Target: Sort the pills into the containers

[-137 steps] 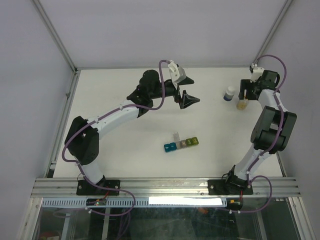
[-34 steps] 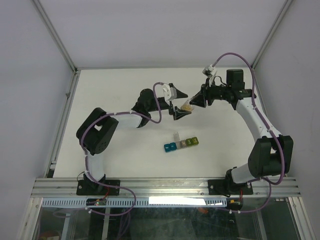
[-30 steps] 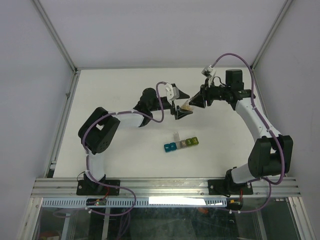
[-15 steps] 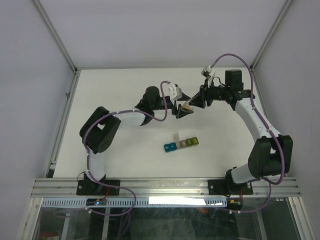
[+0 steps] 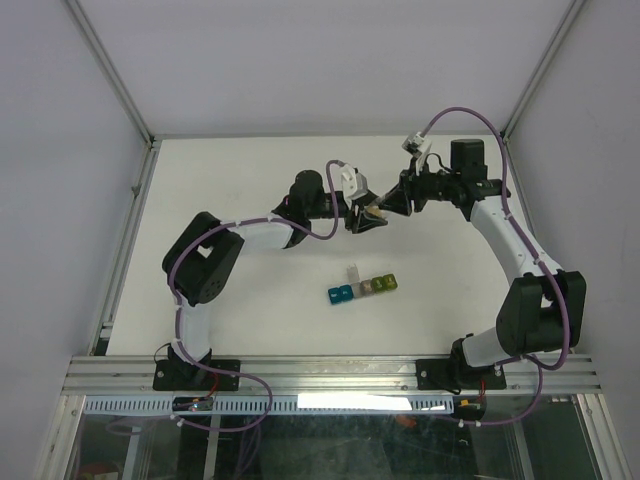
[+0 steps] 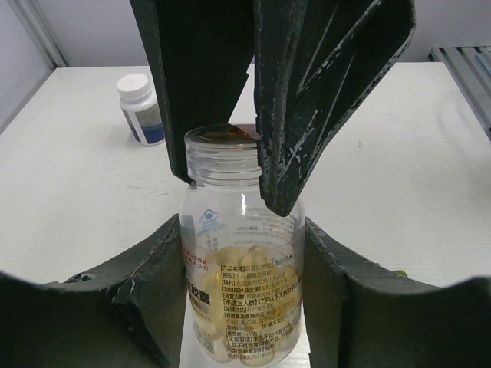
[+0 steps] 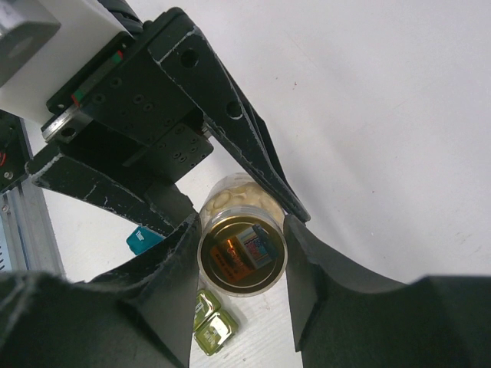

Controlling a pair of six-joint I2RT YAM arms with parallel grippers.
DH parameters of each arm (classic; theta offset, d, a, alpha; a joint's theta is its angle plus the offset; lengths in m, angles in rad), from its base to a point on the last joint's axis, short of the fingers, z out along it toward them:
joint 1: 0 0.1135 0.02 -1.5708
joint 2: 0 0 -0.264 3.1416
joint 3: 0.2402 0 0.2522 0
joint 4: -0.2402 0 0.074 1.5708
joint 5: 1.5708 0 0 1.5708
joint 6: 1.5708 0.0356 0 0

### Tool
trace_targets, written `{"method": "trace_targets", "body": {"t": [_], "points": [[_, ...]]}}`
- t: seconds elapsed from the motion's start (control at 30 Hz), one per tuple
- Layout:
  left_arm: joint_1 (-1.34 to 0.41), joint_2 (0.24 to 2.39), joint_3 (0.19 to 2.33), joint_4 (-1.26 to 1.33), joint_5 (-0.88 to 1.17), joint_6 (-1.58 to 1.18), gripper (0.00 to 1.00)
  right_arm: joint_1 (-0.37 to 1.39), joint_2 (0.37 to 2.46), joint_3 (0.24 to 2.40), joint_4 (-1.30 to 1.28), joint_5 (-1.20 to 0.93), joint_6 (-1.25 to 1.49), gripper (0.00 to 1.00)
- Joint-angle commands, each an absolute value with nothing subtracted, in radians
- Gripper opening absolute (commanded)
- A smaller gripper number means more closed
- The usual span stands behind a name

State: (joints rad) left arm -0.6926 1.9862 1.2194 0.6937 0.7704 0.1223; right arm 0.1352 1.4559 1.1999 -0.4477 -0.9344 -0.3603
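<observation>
A small clear bottle (image 5: 373,212) with pale yellow pills (image 6: 238,264) in it hangs above the middle of the table, held between both arms. My left gripper (image 6: 242,234) is shut on its body, with a finger pressed to each side. My right gripper (image 7: 242,251) is shut on the bottle's (image 7: 242,253) capped end, and its dark fingers (image 6: 330,77) reach down over the neck in the left wrist view. The containers (image 5: 363,288), a strip of coloured cells, lie on the table below, one middle lid standing up. Olive cells (image 7: 211,322) show under the bottle.
A white-capped white bottle (image 6: 140,107) stands on the table beyond the held bottle. The left arm (image 5: 250,232) stretches from the left and the right arm (image 5: 510,235) arches in from the right. Grey walls close in the table on three sides.
My left gripper's fingers have closed in from wide apart onto the bottle's body, and the left arm has come down. The right gripper has risen and moved left.
</observation>
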Motion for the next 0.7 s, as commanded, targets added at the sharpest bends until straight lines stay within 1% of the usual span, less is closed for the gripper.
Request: {"method": "trace_targets", "body": {"t": [0.0,0.03,0.1,0.17,0.2,0.27,0.4,0.67], "points": [[-0.689,1.971,1.249,0.670,0.811,0.197,0.00,0.143,1.416,1.233,-0.472,-0.962,-0.391,0.11],[-0.685,1.966,1.248,0.657,0.811,0.209,0.00,0.143,1.422,1.239,-0.491,-0.955,-0.403,0.23],[-0.678,1.958,1.245,0.629,0.816,0.226,0.00,0.143,1.430,1.259,-0.526,-0.953,-0.421,0.54],[-0.670,1.952,1.244,0.607,0.818,0.238,0.00,0.143,1.431,1.280,-0.556,-0.954,-0.430,0.82],[-0.667,1.949,1.244,0.588,0.817,0.246,0.00,0.143,1.428,1.293,-0.574,-0.955,-0.435,0.87],[-0.664,1.943,1.246,0.562,0.814,0.264,0.00,0.137,1.412,1.316,-0.606,-0.943,-0.438,0.92],[-0.663,1.942,1.251,0.534,0.813,0.282,0.00,0.119,1.394,1.327,-0.620,-0.889,-0.404,0.95],[-0.662,1.945,1.259,0.512,0.824,0.293,0.00,0.148,1.505,1.358,-0.655,-0.815,-0.364,0.94]]}}
